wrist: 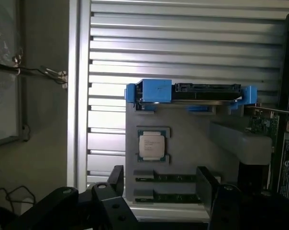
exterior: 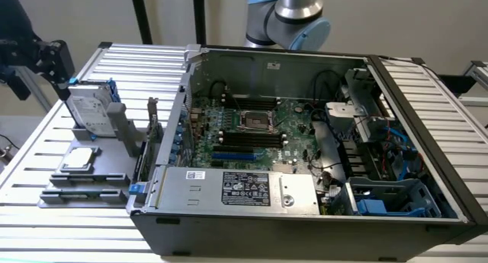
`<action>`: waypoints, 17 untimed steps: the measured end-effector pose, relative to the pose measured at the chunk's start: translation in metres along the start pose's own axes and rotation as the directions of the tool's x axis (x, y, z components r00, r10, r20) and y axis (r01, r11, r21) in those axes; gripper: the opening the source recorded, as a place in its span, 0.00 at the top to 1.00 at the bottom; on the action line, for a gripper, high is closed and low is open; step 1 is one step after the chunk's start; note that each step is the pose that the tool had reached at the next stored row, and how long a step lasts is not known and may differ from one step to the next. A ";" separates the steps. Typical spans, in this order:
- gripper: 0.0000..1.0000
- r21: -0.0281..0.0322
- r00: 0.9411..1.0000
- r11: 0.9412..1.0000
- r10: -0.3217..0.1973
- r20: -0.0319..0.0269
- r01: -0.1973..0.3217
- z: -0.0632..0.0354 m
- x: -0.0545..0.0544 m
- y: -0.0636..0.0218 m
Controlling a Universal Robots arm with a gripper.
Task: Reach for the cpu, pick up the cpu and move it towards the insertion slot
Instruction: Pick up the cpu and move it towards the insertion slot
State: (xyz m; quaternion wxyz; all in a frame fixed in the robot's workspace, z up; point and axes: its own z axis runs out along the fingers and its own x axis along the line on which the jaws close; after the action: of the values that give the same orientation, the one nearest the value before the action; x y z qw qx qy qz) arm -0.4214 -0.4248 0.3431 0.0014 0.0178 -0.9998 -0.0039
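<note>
- The gripper (wrist: 161, 178) has its jaws spread wide with nothing between them. In the exterior view it sits at the upper left of the frame, well apart from the chip.
- The cpu (wrist: 152, 145) lies flat in a shallow square pocket of the grey fixture tray (wrist: 192, 148). That is at the lower left of the exterior view, outside the computer case. It lies between the upright hard drive (exterior: 90, 110) and two memory sticks (wrist: 166, 178).
- Clipping risk: the hard drive stands tall just beside the pocket, so a descent drifting that way could catch a finger on its blue brackets.
- Grip risk: the chip is thin and ringed by the pocket's rim. Fingers landing on the rim or closing off centre would likely tip it or let it slip.
- Carry risk: the insertion slot (exterior: 258, 121) sits mid-motherboard, beyond the case wall (exterior: 191, 74). A low transfer could strike that wall and jar the chip loose.
</note>
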 end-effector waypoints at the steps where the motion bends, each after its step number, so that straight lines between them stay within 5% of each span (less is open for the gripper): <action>1: 0.29 0.000 1.000 1.000 0.000 0.000 0.000 0.0018 0.000 0.0000; 17: 0.29 0.000 1.000 1.000 0.000 0.000 0.000 0.0309 0.000 -0.0002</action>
State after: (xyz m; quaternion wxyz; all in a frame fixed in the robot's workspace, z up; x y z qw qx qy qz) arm -0.4215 -0.4248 0.3122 0.0014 0.0178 -0.9998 -0.0039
